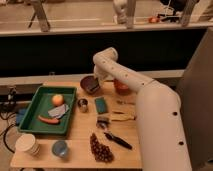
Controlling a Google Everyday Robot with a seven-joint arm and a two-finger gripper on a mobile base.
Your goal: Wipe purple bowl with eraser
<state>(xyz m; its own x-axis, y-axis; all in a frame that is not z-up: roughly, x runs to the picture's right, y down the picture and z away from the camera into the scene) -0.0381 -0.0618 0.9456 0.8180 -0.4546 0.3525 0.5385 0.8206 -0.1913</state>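
The purple bowl point(89, 84) sits at the back of the wooden table point(130, 150), left of the orange-red bowl point(121, 88), and looks tipped toward the camera. My white arm point(125, 75) reaches in from the right and bends down at the bowl. My gripper point(97, 80) is at the bowl's right rim, mostly hidden by the wrist. The eraser shows as a dark thing in the bowl, at the gripper.
A green block point(101, 104) and a small metal cup point(82, 104) lie just in front of the bowl. A green tray point(30, 117) with food is at the left. A yellow-handled tool point(117, 117), a black-handled utensil point(117, 140), grapes point(100, 148) and two cups point(27, 145) lie nearer.
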